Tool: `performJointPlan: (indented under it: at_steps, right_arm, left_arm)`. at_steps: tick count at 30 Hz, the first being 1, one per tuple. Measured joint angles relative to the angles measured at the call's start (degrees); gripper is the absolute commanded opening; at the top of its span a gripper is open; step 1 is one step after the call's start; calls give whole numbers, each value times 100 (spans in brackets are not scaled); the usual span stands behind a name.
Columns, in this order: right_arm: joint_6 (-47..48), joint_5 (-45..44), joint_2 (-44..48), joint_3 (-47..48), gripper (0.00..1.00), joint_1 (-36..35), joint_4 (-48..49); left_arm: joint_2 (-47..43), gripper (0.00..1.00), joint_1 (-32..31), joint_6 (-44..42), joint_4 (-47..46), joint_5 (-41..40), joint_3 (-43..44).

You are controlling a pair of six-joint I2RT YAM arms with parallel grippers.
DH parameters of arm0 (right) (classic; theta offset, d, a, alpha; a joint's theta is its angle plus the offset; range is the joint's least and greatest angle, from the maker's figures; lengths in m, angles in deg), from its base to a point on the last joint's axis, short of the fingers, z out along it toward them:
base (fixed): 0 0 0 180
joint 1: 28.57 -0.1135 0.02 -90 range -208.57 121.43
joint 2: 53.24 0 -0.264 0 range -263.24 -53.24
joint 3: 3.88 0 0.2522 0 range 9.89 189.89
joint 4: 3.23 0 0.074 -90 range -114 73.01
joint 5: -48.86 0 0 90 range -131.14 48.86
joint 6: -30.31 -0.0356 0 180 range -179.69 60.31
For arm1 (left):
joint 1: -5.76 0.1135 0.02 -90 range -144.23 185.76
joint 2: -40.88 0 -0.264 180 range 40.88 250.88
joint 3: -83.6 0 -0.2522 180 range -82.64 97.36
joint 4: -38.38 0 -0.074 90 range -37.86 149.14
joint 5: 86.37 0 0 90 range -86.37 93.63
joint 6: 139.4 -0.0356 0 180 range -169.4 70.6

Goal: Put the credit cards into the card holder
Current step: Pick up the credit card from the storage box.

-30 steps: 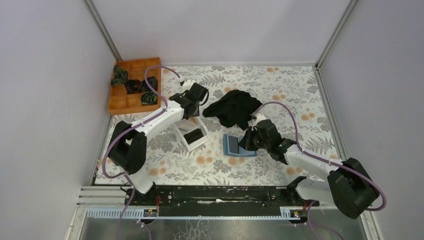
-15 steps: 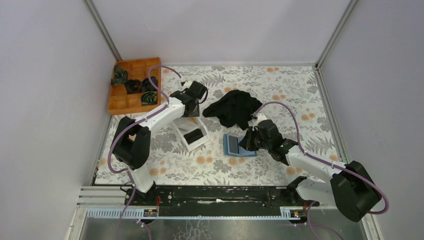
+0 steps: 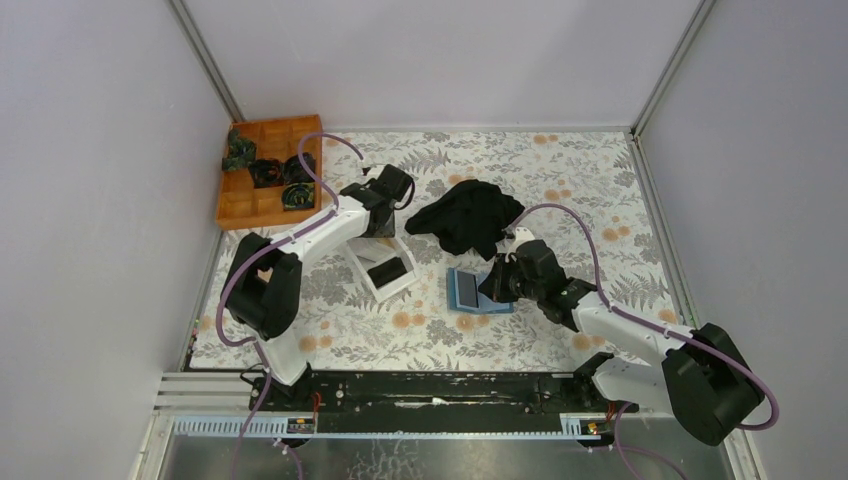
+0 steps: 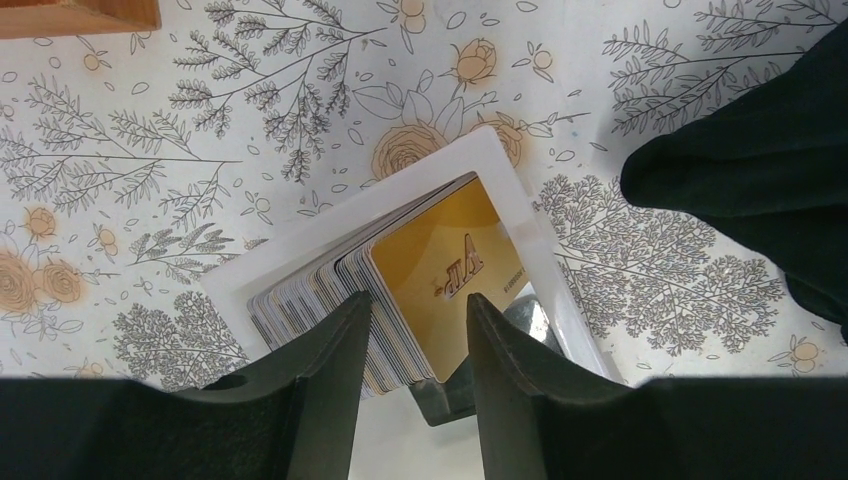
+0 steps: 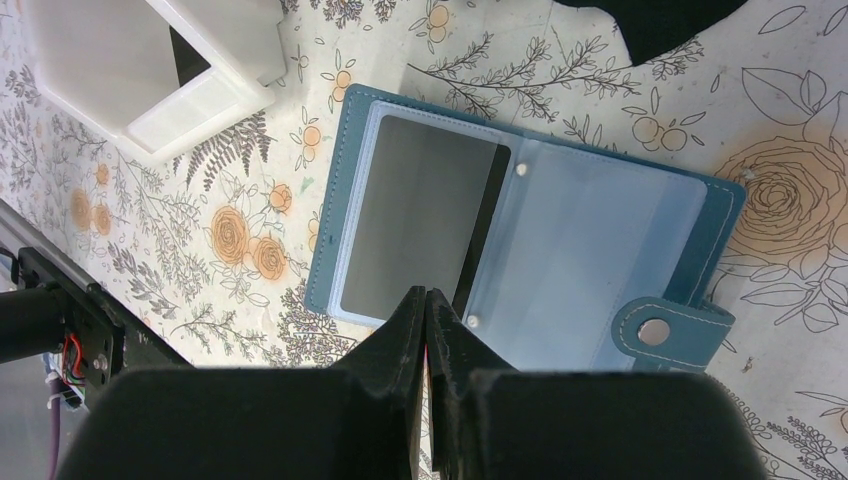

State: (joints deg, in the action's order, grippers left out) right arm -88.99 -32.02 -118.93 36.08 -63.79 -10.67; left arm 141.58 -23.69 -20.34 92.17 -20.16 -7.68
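Right wrist view: the right gripper [image 5: 428, 295] has its fingers pressed together with nothing between them. The tips hang over the near edge of the card holder [image 5: 590, 250], by its spine; contact cannot be told. The holder lies open and flat on the floral table. A black card [image 5: 415, 215] sits in its left sleeve, and the right sleeve looks unfilled.

Top view: the holder [image 3: 466, 290] lies just beside the right gripper [image 3: 497, 283]. It is to the right of the white tray [image 3: 385, 270], near it but not touching.

Left wrist view: the left gripper [image 4: 418, 305] is spread. Its fingers straddle the front of the stack of cards [image 4: 320, 290], which stands on edge and leans in the tray [image 4: 480, 150]. The gold card [image 4: 450, 270] is the front card and its face shows in the gap. One finger sits over the stack's edges and the other just past the gold face. No pinch is evident.

Key relation: the fingers' closing line runs across the stack's thickness. Closing should therefore grip the front card or cards by their faces. The left arm is the nearer one to the stack. The carry then goes rightward to the holder, which the right arm attends.

Risk, by judgement: more than one card comes up together.

Farther back lie the black cloth [image 3: 468, 215] and the wooden tray [image 3: 268, 170].
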Motion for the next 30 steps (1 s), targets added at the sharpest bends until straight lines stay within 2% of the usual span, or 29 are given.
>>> performJointPlan:
  at_steps: [16,30]
  right_arm:
    - [-2,2,195,-131,7,0,39]
    - [-2,17,195,-133,7,0,39]
  left_arm:
    - [-4,15,63,-136,76,2,24]
    - [-63,11,63,-118,192,48,48]
